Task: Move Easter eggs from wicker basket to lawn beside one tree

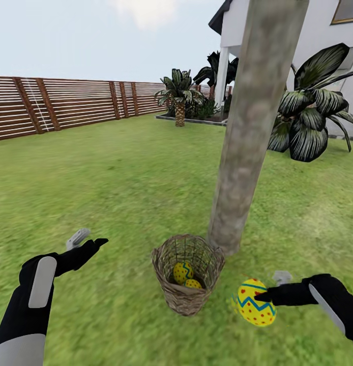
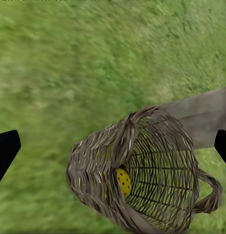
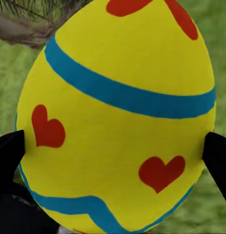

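Black arms (image 1: 39, 284) with grey panels, black jaws

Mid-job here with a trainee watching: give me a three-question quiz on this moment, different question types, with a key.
1. True or false: the right gripper is shut on an egg.
2. How many eggs show inside the basket?
3. Multiple choice: the basket stands A) beside the tree trunk, B) against the fence, C) under the palm.

Key:
1. True; both fingertips press the egg's sides in the right wrist view.
2. Two.
3. A.
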